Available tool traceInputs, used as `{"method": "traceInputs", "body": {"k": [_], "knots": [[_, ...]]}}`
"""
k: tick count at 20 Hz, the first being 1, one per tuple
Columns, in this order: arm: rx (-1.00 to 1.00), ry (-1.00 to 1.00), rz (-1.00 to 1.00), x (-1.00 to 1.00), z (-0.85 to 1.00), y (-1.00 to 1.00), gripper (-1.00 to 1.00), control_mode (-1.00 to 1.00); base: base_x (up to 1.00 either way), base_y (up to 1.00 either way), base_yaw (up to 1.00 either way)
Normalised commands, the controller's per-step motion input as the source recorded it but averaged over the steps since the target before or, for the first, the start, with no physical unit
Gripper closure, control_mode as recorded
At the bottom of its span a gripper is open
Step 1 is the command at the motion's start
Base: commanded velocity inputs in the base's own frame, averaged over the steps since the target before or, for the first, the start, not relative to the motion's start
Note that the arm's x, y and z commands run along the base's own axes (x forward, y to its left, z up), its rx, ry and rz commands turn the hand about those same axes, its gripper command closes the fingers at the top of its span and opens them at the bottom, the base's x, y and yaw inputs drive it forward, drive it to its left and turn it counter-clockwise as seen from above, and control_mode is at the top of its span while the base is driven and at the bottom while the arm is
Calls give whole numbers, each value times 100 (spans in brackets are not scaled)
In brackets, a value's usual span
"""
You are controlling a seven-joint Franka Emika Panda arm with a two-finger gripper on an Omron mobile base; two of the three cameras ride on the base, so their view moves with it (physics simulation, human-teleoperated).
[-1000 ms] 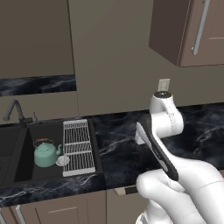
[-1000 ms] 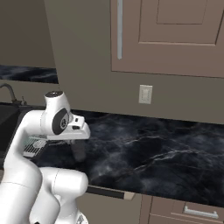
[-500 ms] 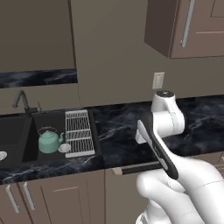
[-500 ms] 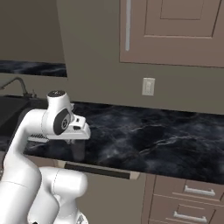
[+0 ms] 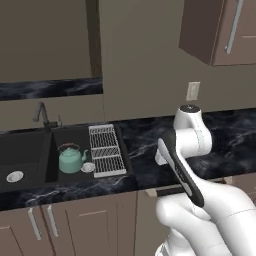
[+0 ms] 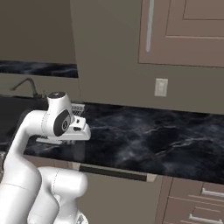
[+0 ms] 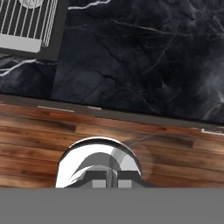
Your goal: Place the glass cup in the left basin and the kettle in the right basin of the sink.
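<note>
Kettle (image 5: 71,158): one, in right basin (image 5: 75,145); two basins; one rack (image 5: 106,150); jaws clenched on glass cup.

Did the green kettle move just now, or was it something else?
The kettle did not move by itself. The robot's base drove, so the whole picture slid. The sink now sits further right in the left base view, with more of the left basin in sight. Nothing was grabbed or let go. The kettle stayed in the right basin beside the wire rack, and the arm kept its folded pose.
</note>
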Motion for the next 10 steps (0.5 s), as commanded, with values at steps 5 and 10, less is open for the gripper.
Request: {"method": "traceInputs", "body": {"k": [5,10], "knots": [[0,0,0,0,0,0,100,100,0,76,0],[0,0,0,0,0,0,100,100,0,74,0]]}}
